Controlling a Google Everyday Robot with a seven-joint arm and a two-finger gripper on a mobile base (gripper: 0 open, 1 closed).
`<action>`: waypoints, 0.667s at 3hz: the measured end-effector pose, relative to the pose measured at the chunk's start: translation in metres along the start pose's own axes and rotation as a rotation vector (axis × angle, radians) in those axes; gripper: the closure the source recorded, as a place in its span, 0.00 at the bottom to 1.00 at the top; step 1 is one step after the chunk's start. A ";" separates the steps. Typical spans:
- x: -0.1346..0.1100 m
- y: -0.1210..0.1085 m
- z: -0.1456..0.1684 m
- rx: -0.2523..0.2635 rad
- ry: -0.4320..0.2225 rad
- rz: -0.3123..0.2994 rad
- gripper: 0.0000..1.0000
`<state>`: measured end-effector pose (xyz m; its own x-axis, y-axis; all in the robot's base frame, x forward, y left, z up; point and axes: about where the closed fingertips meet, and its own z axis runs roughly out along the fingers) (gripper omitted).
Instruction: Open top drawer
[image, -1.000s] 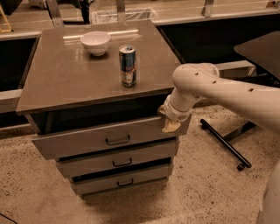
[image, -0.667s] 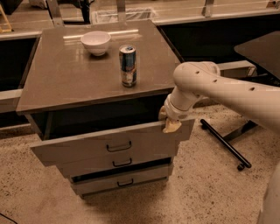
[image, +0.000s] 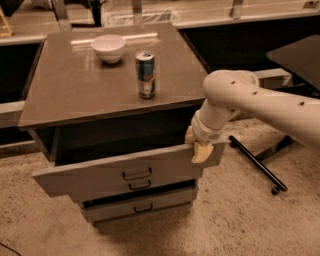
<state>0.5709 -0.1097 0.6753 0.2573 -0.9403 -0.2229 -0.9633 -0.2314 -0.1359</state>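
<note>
The top drawer (image: 90, 176) is the wide grey front with a small black pull handle (image: 137, 174). It stands pulled well out of the cabinet, with a dark gap above and behind it. My gripper (image: 196, 145) is at the drawer front's right end. One pale finger sits behind the top edge and one pale finger (image: 201, 153) lies over the face, but it is not shut on that edge. The white arm (image: 260, 102) reaches in from the right.
Two narrower drawers (image: 142, 205) sit below the top one. On the cabinet top (image: 75, 95) stand a white bowl (image: 108, 47) and a can (image: 145, 74). A black chair base with a leg (image: 257, 167) lies on the floor to the right. Dark desks run behind.
The top drawer has slid further out toward the camera. My gripper has moved forward with its right end. The bowl and can have not moved.
</note>
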 end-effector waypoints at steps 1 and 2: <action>0.000 0.000 0.000 0.000 0.000 0.000 0.26; 0.000 0.000 0.000 0.000 0.000 0.000 0.03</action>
<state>0.5709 -0.1097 0.6752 0.2574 -0.9403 -0.2229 -0.9633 -0.2315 -0.1357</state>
